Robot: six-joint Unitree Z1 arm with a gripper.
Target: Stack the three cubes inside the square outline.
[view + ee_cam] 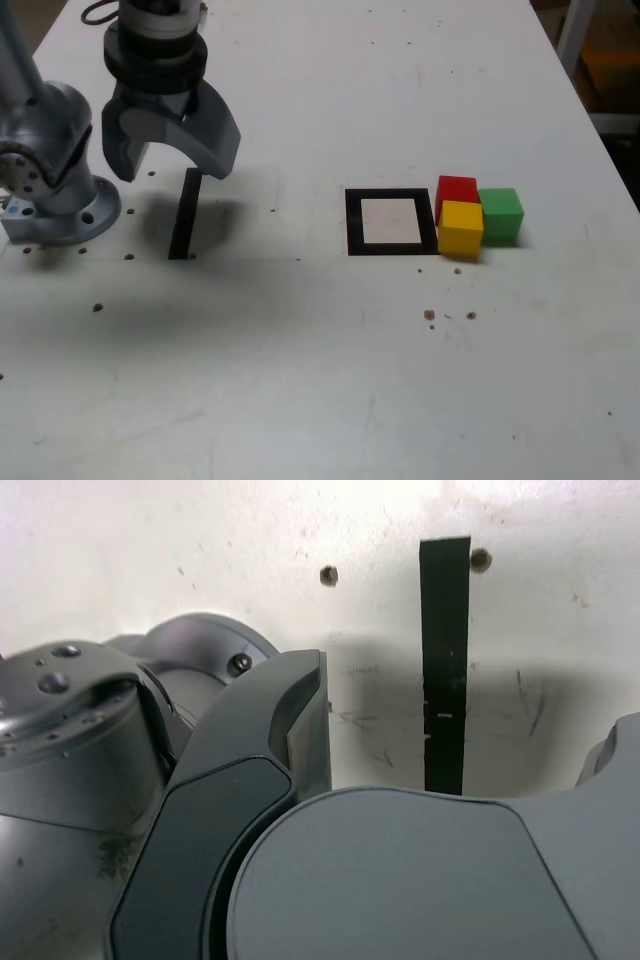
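Grey gripper (165,160) held wide apart in the exterior view's upper left, nothing gripped, black tape strip (185,213) seen under it — red cube (456,189), yellow cube (461,228), green cube (501,212) bunched together, yellow one touching the square outline (391,250) at its right edge.

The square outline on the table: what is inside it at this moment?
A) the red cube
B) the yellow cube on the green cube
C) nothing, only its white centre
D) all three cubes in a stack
C: the square outline holds only its white centre, while the red cube, yellow cube and green cube sit clustered just outside it, on the exterior view's right.
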